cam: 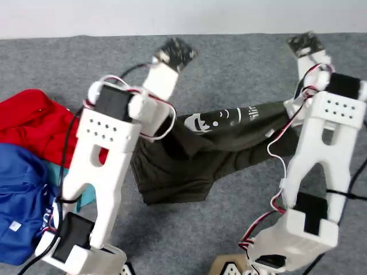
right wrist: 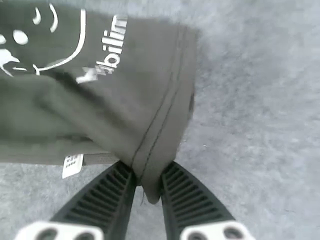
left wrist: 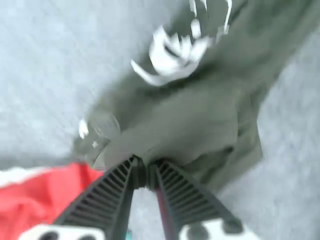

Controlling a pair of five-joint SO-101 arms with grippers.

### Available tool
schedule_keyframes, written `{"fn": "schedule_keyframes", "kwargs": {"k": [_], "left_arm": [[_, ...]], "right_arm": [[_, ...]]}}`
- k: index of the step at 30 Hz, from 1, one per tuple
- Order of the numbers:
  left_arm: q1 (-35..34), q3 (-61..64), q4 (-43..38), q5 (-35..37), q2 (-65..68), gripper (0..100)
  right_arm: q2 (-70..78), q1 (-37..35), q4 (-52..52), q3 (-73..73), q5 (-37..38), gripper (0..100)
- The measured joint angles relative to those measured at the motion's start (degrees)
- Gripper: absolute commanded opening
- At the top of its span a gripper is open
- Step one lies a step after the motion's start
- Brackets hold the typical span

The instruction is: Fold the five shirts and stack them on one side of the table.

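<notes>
The left hand (left wrist: 145,170) pinches an edge of the dark olive shirt (left wrist: 200,120) between its black ribbed fingers (left wrist: 112,192), which are drawn close together. The shirt fills the middle of the frame, and its white print (left wrist: 170,57) is blurred. A red shirt (left wrist: 30,197) lies just beside the fingers on the grey bench (left wrist: 45,65).

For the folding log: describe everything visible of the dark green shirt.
The dark green shirt is soft cloth with a white print and a small white label. It stretches rumpled and doubled over the grey table. The left gripper pinches one edge, the right gripper a stitched hem.
</notes>
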Motion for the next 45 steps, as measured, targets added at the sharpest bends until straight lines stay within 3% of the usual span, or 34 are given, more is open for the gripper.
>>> {"fn": "schedule_keyframes", "kwargs": {"k": [9,17,35,45], "left_arm": [[-5.10,-31.91,0.26,-5.71,2.99,0],[-6.24,-56.35,-9.85,-9.58,5.45,0],[-8.79,-74.02,-14.86,-22.95,3.96,0],[-9.67,-74.20,-15.82,-25.05,-3.25,0]], "right_arm": [[-10.29,0.00,6.95,-13.01,0.00,1.0],[-20.48,2.29,7.12,-18.99,0.00,1.0],[-39.38,27.52,-0.70,-19.87,0.00,1.1],[-44.75,30.77,-1.76,-19.87,2.55,1.1]]}}
